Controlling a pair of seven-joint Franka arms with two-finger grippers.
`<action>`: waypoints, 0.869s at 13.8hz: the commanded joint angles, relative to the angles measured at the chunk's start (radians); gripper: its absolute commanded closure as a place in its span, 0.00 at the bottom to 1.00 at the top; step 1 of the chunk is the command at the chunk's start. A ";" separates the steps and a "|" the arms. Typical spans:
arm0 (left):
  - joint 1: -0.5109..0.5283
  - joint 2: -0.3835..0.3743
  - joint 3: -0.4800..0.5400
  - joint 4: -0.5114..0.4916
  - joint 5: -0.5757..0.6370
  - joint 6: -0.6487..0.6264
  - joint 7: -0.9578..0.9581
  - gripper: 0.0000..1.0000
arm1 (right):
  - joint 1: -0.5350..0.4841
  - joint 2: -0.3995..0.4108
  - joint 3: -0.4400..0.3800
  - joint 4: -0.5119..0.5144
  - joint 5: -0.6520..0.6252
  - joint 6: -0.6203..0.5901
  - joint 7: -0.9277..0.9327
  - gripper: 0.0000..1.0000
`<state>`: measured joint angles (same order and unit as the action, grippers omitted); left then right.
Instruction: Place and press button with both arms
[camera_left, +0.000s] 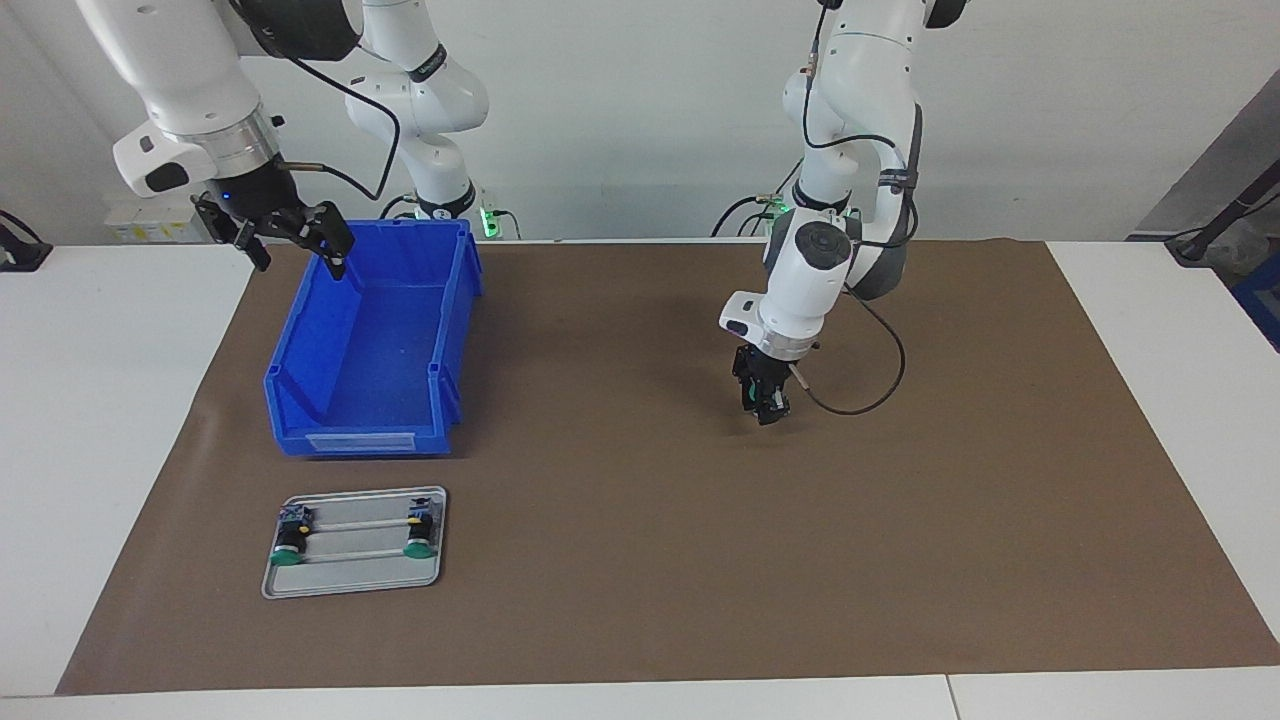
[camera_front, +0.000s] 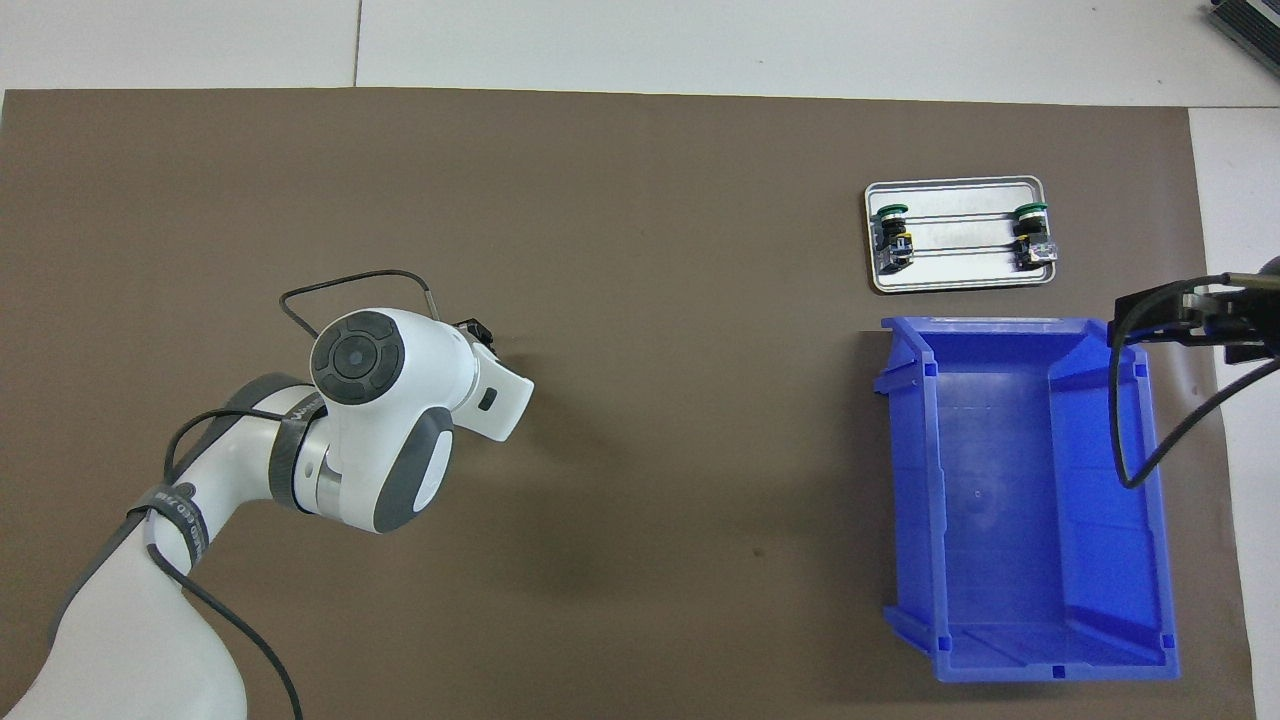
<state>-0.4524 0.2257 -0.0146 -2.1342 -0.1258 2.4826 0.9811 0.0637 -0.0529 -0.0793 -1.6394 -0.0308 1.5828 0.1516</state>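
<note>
Green-capped buttons (camera_left: 350, 535) lying on tray (camera_left: 352, 580), two placed | left claw (camera_left: 765, 405) pinching a third button | right claw (camera_left: 290, 232) waiting spread | pressing outstanding.

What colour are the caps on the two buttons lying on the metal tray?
Green, on both buttons on the tray; clearest in the facing view.
</note>
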 joint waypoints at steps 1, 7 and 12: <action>0.004 -0.003 0.001 0.003 0.009 -0.011 -0.007 1.00 | -0.007 -0.024 0.001 -0.025 -0.009 0.000 -0.027 0.01; 0.006 -0.005 0.002 0.007 0.009 -0.011 -0.007 1.00 | -0.007 -0.025 0.001 -0.027 -0.009 0.000 -0.027 0.01; 0.017 -0.006 0.002 0.005 0.009 -0.014 -0.004 1.00 | -0.009 -0.025 0.001 -0.027 -0.009 0.000 -0.027 0.01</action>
<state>-0.4488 0.2256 -0.0074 -2.1338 -0.1258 2.4826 0.9811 0.0634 -0.0537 -0.0793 -1.6402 -0.0308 1.5829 0.1516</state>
